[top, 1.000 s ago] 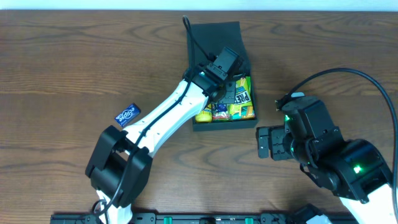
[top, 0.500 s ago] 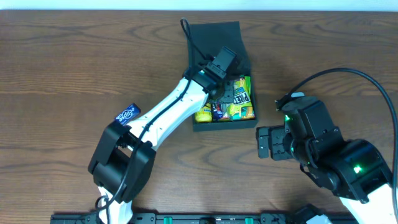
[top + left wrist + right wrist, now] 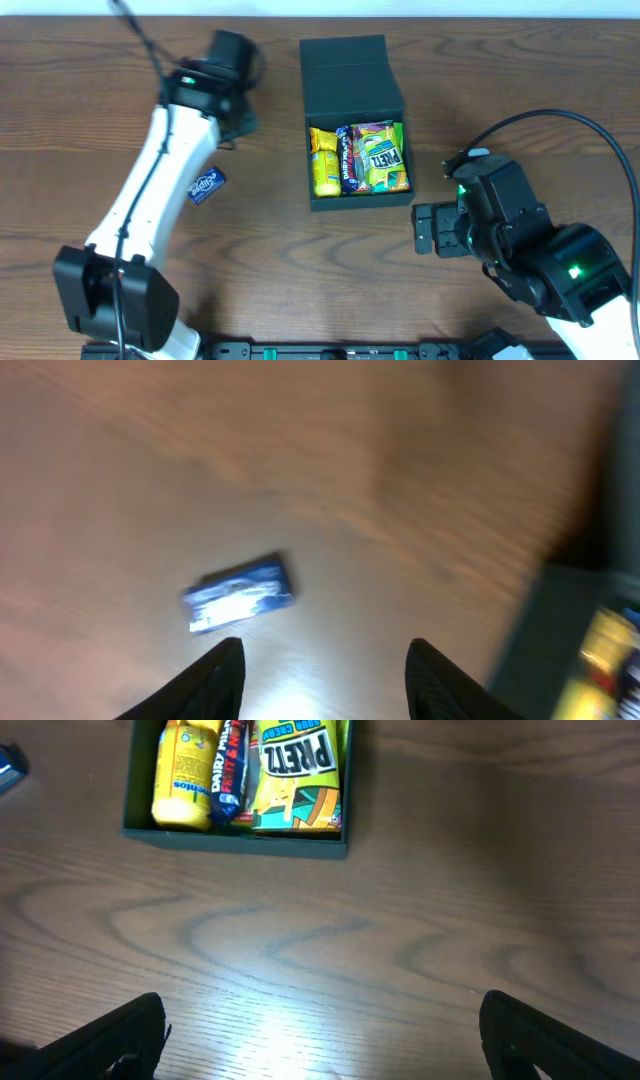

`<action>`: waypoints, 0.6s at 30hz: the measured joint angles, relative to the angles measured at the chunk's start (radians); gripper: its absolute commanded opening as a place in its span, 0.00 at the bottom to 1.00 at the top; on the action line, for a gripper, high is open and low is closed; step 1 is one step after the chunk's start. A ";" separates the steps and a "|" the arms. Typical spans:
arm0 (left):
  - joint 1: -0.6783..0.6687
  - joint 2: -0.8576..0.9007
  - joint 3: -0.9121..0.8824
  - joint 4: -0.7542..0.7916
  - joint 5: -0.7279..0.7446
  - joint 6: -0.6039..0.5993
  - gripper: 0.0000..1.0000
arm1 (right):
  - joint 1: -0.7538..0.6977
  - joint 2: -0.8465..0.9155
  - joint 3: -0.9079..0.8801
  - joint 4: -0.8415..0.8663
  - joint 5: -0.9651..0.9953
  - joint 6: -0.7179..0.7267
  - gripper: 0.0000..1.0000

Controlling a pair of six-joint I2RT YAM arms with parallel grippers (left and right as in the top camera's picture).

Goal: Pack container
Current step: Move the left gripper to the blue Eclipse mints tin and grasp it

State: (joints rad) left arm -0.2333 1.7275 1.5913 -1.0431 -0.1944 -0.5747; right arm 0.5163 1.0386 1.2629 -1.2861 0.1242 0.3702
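Observation:
The black container (image 3: 352,62) sits at the table's middle back with its flap lid open away from me. It holds a yellow packet (image 3: 323,160), a dark blue bar (image 3: 349,160) and a yellow-green Pretz packet (image 3: 385,158); all three also show in the right wrist view (image 3: 240,770). A small blue packet (image 3: 205,185) lies on the table left of the box and shows blurred in the left wrist view (image 3: 238,592). My left gripper (image 3: 228,110) is open and empty, above the table up-left of the box. My right gripper (image 3: 425,230) is open and empty, in front of and to the right of the box.
Brown wooden table (image 3: 90,120) all round. The left arm stretches from the front left up across the table. The right arm's bulky body (image 3: 520,250) fills the front right corner.
My left gripper has pulled out of the container and swung far left, above the table near the blue packet. The packets in the box now show uncovered. The right arm has not moved.

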 measured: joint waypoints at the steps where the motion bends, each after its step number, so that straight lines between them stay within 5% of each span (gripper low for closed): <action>1: 0.028 0.003 0.000 -0.014 0.001 -0.013 0.52 | 0.000 0.000 0.000 0.000 0.000 0.000 0.99; 5: 0.148 0.004 -0.002 -0.080 0.013 -0.147 0.52 | 0.000 0.000 0.000 0.000 0.000 0.000 0.99; 7: 0.192 0.004 -0.014 -0.094 0.027 -0.245 0.73 | 0.000 0.000 0.000 0.000 0.000 0.000 0.99; 9: 0.214 0.004 -0.046 -0.096 0.039 -0.365 0.80 | 0.000 0.000 0.000 0.000 0.000 0.000 0.99; 14: 0.216 0.004 -0.190 -0.006 0.103 -0.678 0.88 | 0.000 0.000 0.000 0.000 0.000 0.000 0.99; 18: 0.216 0.004 -0.352 0.173 0.196 -0.913 0.85 | 0.000 0.000 0.000 0.000 0.000 0.000 0.99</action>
State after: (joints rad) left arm -0.0177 1.7317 1.2392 -0.8703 0.0021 -1.4879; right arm 0.5163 1.0386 1.2629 -1.2861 0.1242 0.3702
